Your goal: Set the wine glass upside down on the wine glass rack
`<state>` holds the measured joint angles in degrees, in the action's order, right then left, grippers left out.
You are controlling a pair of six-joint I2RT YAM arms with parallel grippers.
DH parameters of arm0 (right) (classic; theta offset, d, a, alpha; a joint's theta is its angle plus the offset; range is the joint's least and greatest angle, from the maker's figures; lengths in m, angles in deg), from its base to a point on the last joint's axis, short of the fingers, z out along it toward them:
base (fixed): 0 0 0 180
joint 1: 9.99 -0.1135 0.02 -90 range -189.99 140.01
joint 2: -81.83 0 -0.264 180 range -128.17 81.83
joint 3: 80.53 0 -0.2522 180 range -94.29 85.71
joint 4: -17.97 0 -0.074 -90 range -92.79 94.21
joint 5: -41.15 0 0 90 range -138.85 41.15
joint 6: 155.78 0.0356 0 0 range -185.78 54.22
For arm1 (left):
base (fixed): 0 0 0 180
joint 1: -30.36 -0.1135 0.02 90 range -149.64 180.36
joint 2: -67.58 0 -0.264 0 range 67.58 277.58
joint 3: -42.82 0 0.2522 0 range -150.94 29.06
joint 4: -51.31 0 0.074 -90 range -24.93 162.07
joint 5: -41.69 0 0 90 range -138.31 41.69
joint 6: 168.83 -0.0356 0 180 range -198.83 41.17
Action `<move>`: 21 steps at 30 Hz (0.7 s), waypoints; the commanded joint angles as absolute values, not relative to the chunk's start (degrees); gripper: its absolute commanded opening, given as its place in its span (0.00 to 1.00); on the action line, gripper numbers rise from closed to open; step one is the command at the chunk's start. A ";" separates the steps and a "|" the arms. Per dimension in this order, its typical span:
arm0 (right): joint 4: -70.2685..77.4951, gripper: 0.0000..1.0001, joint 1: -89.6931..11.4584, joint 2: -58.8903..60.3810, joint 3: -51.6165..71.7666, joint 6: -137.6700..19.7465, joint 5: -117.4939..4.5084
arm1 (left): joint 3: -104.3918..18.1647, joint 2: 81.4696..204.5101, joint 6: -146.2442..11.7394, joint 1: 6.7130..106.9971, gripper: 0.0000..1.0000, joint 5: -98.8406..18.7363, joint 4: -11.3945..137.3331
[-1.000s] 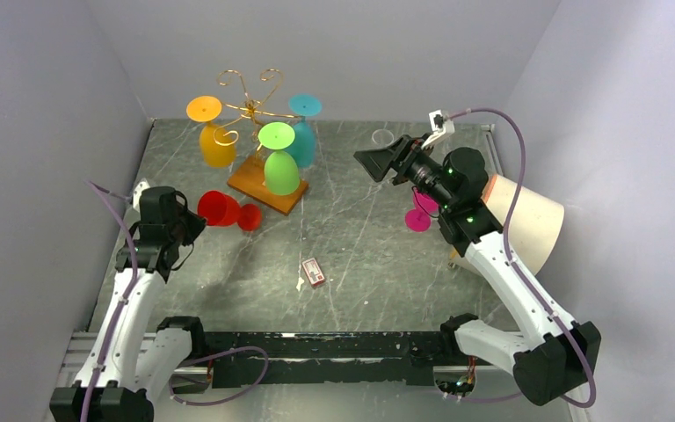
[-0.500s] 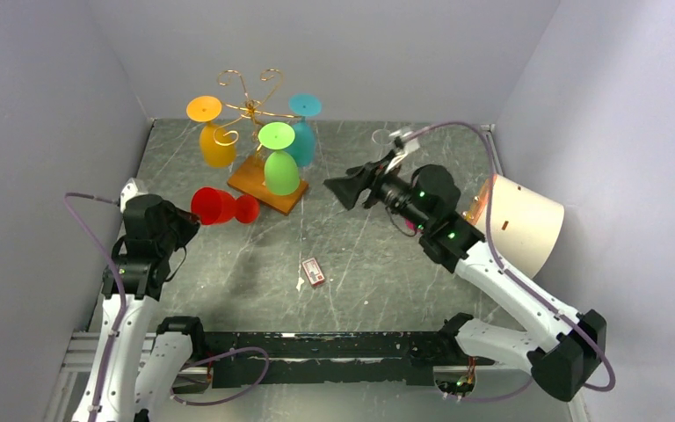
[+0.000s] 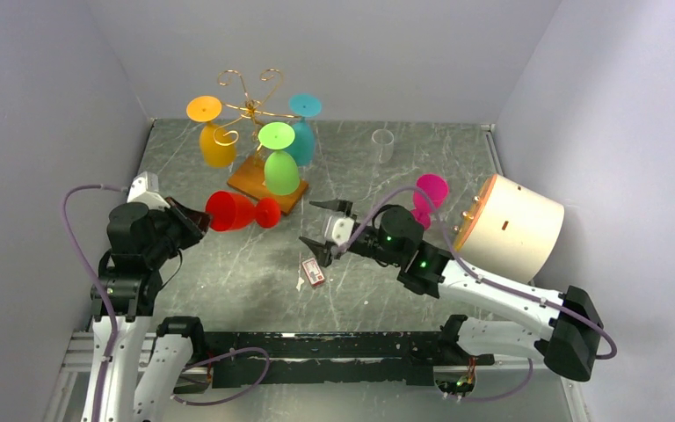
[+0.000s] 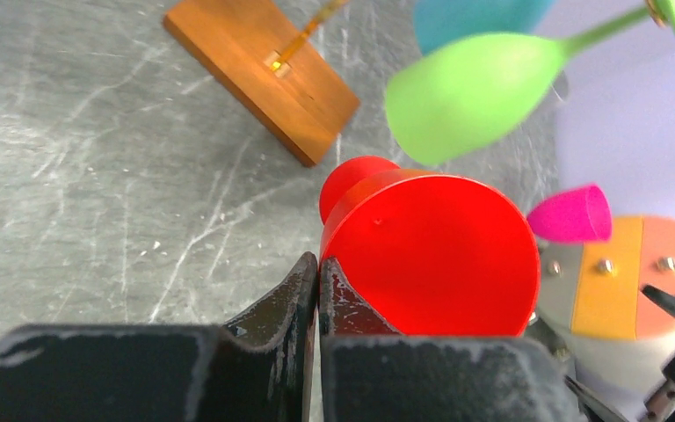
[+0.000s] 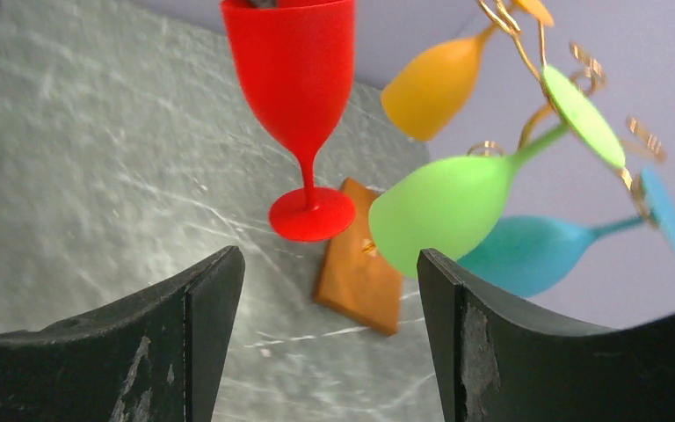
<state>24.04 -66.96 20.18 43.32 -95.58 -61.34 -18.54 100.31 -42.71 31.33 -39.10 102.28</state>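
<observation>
A red wine glass (image 3: 233,211) lies tilted sideways, its foot pointing right, just in front of the wine glass rack's brown wooden base (image 3: 268,185). My left gripper (image 3: 195,220) is shut on the glass's rim; the left wrist view shows the fingers (image 4: 318,272) pinching the rim of the red bowl (image 4: 431,255). The gold wire rack (image 3: 248,110) carries orange, green and teal glasses hanging upside down. My right gripper (image 3: 323,227) is open and empty, right of the red glass's foot, facing the red glass (image 5: 290,53) between its fingers (image 5: 330,264).
A pink glass (image 3: 426,195) stands beside a white cylinder with an orange face (image 3: 514,227) at the right. A clear cup (image 3: 383,141) stands at the back. A small red-and-white box (image 3: 313,271) lies under my right gripper. Grey walls enclose the table.
My right arm swung down and left from the back right to the table's middle, uncovering the pink glass. My left arm rose while the red glass shifted slightly right.
</observation>
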 commanded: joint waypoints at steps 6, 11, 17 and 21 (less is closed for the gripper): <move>16.32 0.54 -69.30 16.72 44.24 -136.35 -70.00 | -21.26 99.18 -50.92 31.67 0.07 -22.68 105.83; 13.71 0.49 -70.12 13.55 44.54 -143.09 -67.07 | -22.61 99.69 -53.32 31.67 0.07 -20.15 107.94; 15.99 0.57 -71.23 12.74 48.38 -148.13 -62.18 | -23.84 99.83 -54.61 31.67 0.07 -13.72 107.77; 18.45 0.54 -71.43 12.58 49.74 -149.52 -60.45 | -23.85 100.30 -54.80 31.67 0.07 -10.20 108.01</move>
